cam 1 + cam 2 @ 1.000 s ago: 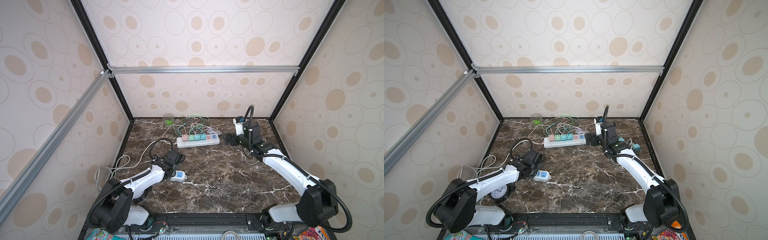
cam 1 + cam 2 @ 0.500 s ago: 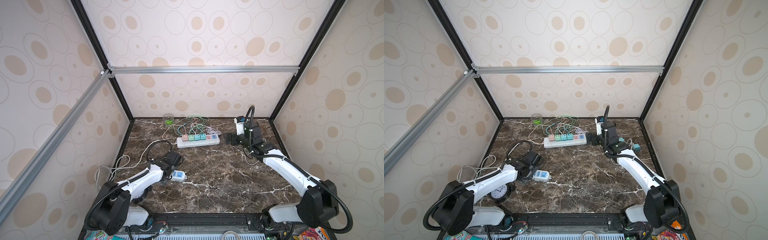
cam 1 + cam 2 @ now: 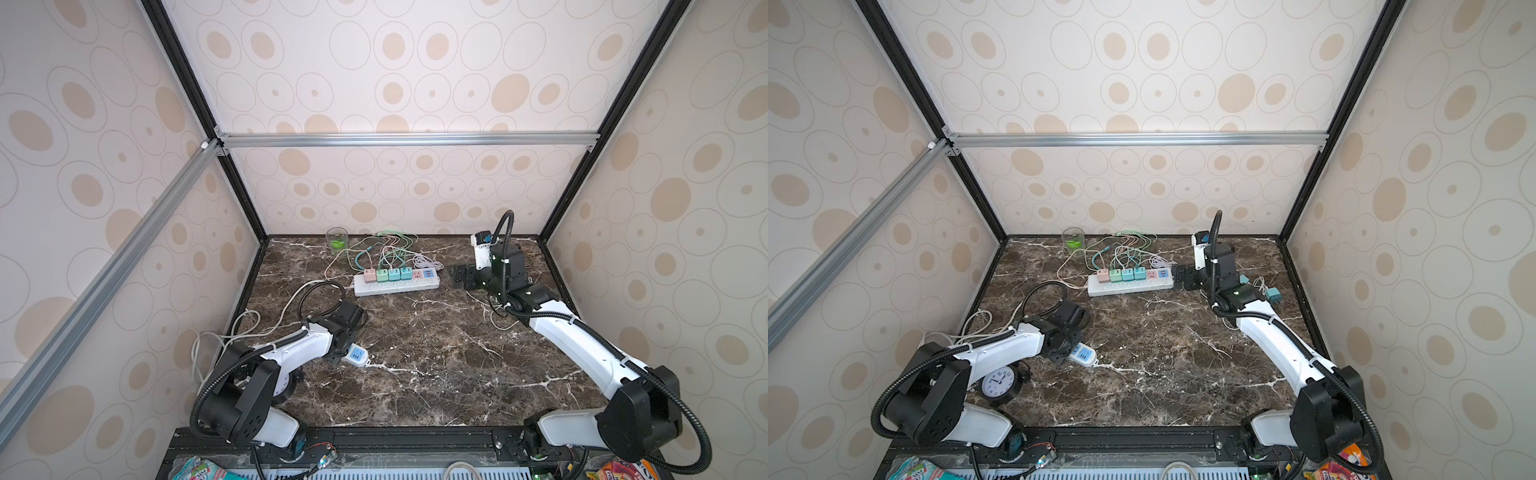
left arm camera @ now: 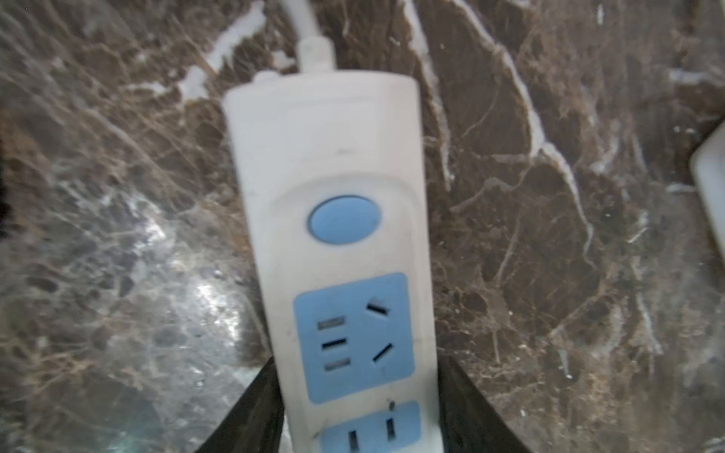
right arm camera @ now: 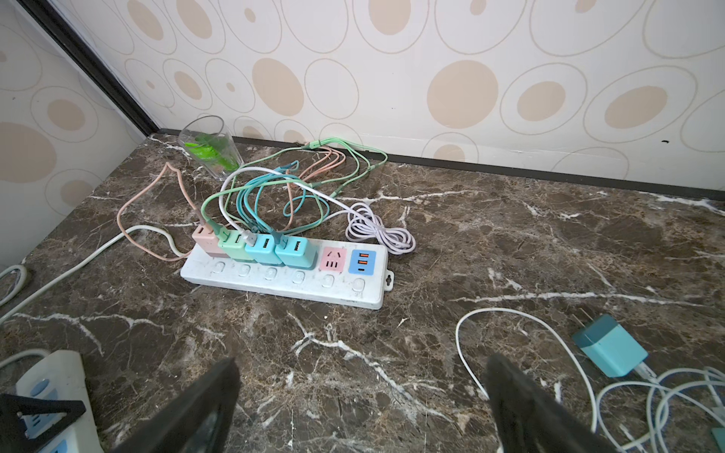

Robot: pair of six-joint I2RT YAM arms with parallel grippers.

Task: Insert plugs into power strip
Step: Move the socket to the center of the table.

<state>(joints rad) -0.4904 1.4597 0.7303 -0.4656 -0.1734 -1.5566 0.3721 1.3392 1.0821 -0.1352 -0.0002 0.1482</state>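
Four plugs [image 5: 255, 247], one pink, one mint and two teal, are sitting side by side in the strip [image 5: 282, 280] at the back of the table [image 3: 436, 374], their cables looping behind it. A pink socket [image 5: 332, 259] next to them is standing free. A loose plug [image 5: 610, 347], teal, is lying on its side well to the right of the strip, prongs showing and a white cable trailing from it. The right gripper [image 3: 455, 277] is hovering just off the strip's right end, jaws spread wide and holding nothing. Near the front left, the left gripper [image 4: 359, 362] is clasping a small strip [image 4: 333, 157], a finger pressing on each long edge. The job is looking nearly done, with two plugs waiting. Next, I judge, the right gripper is going to need to swing over to a loose plug, take it across its body, turn the prongs down and line them up over the free socket
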